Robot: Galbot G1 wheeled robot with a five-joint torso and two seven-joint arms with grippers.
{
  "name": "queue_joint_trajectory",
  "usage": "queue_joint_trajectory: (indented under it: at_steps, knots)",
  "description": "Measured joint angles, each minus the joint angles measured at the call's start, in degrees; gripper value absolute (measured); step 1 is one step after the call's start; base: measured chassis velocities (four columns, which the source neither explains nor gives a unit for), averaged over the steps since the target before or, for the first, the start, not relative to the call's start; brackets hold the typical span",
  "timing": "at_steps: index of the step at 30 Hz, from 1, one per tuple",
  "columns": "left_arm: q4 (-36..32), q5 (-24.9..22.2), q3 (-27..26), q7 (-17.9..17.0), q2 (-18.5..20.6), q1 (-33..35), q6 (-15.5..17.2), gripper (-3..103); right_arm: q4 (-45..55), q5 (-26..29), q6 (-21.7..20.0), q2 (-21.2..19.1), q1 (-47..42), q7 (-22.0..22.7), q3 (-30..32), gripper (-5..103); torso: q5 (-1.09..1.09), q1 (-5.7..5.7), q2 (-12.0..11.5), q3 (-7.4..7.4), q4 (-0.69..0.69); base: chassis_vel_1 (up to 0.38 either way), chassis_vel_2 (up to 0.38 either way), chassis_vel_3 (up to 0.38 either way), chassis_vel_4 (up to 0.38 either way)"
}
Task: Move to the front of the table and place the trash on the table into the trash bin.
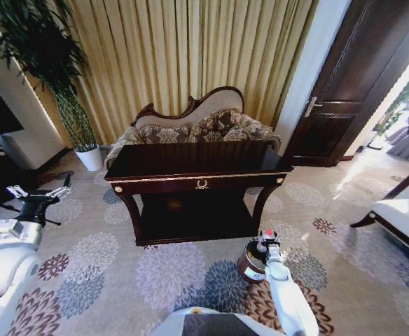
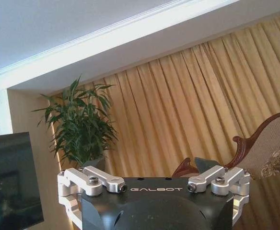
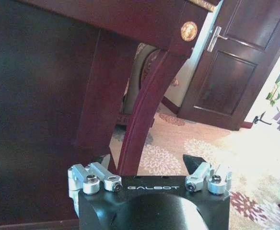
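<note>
While my right gripper (image 1: 264, 241) hung with fingers spread, empty, over the small round dark brown bin (image 1: 250, 267) beside the glossy dark wooden table (image 1: 190, 164), my left gripper (image 1: 40, 190), also spread, waited aside.

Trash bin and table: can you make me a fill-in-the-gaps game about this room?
The right gripper hangs right above the round, dark ___.
Behind the table stands a patterned ___.
The white pot by the curtain holds a green ___.
The left gripper waits over the carpet, on the robot's ___ side.
Missing words: trash bin, sofa, plant, left.
</note>
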Motion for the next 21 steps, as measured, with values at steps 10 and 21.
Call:
queue_joint_trajectory:
  at_steps: [10,21]
  knots:
    - [-1.24,-0.3,0.55,-1.11,-0.51,-0.97,0.3,100,13.24,5.04,-1.38,-1.19,-4.86,0.0,-0.3,98,0.0,0.0,0.0,0.0,-0.01,0.0,0.0,0.0,0.0]
    - [-6.16,-3.87,-0.57,-3.55,-1.28,-0.73,3.02,100,45.2,21.12,-12.97,-7.0,-12.38,0.02,0.41,100,0.01,0.0,0.0,0.0,0.0,0.0,0.0,0.0,0.0]
